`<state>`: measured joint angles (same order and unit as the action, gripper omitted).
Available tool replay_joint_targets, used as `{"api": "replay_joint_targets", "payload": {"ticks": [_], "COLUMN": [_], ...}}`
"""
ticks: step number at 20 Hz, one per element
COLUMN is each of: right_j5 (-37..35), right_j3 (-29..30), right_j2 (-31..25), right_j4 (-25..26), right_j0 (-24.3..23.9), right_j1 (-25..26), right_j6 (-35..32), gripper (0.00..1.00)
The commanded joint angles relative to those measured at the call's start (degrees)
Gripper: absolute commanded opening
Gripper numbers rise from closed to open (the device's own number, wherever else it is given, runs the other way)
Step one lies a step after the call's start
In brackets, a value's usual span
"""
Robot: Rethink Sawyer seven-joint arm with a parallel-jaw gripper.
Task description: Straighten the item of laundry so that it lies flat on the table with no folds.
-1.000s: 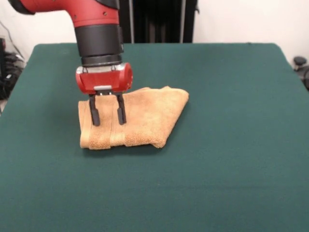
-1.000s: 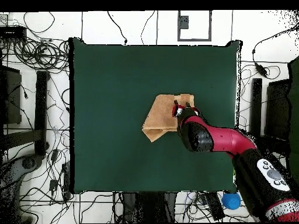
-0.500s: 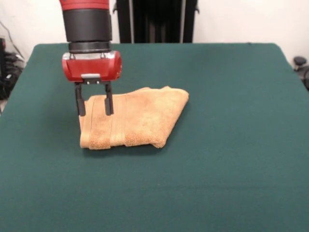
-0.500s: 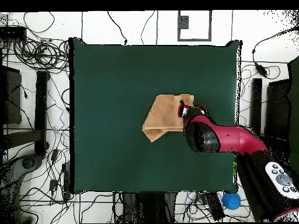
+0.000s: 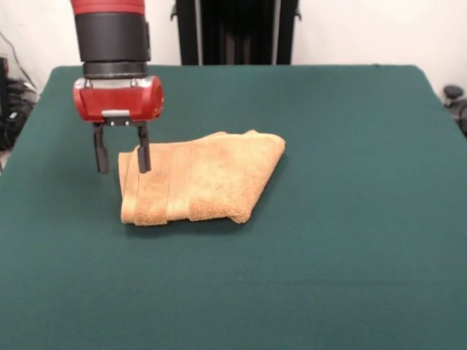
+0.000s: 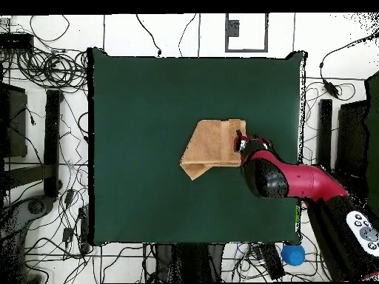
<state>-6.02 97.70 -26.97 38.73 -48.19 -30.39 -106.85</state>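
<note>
The item of laundry (image 5: 201,182) is a golden-tan towel lying folded over on itself on the green table (image 5: 350,219), left of the middle in the front view. A woven band runs across its left part. My gripper (image 5: 122,157) hangs open at the towel's left edge, one finger over the cloth's rim and the other outside it over bare table, holding nothing. In the overhead view the towel (image 6: 211,148) sits near the table's centre, with the gripper (image 6: 242,140) at its right edge.
Cables and dark equipment lie on the floor around the table (image 6: 133,111) in the overhead view. A blue ball (image 6: 293,254) rests off the table's lower right corner. A black stand (image 5: 233,29) rises behind the far edge.
My gripper has moved left in the front view, from over the towel's banded part to its left edge, staying open. The towel has not changed shape.
</note>
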Motion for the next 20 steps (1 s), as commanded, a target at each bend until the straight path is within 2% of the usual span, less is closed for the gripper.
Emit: {"api": "replay_joint_targets", "payload": {"ticks": [1,5,11,14,16,20], "right_j5": [-0.06,-2.31,-8.65,-7.36,-4.25,-0.08], "right_j3": [0.99,1.02,2.59,4.24,5.09,6.85], "right_j2": [-12.11,-16.35,-25.39,-24.41,-21.77,-18.11], "right_j4": [6.53,8.34,7.95,6.58,5.95,4.49], "right_j0": [-5.34,-9.13,-17.13,-16.05,-13.73,-9.98], "right_j1": [13.69,17.19,26.27,23.72,19.97,15.56], "right_j6": [6.26,8.45,14.36,8.57,2.27,-4.93], "gripper": [1.00,1.00,1.00,1.00,1.00,1.00]}}
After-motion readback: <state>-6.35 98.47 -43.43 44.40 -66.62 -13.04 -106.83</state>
